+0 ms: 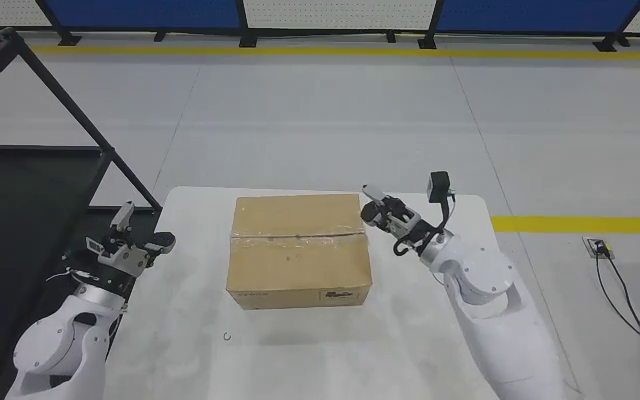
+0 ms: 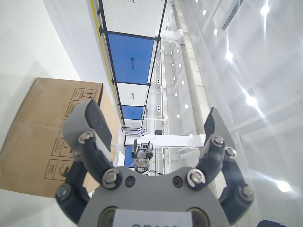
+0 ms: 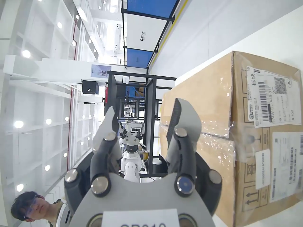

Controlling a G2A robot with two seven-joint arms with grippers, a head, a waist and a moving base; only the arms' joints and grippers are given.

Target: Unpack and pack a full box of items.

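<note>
Desk (image 1: 190,345) carries a sealed cardboard box (image 1: 298,262) at its middle, probably stiff and heavy, best opened along the taped seam (image 1: 295,236); left end effector (image 2: 151,106) and right end effector (image 3: 144,106) flank it, the left spread wide, the right about half open, both empty.

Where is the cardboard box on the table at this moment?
Top view: the cardboard box sits at the middle of the white table, between both arms, with the right gripper near its far right corner and the left gripper farther off.
</note>
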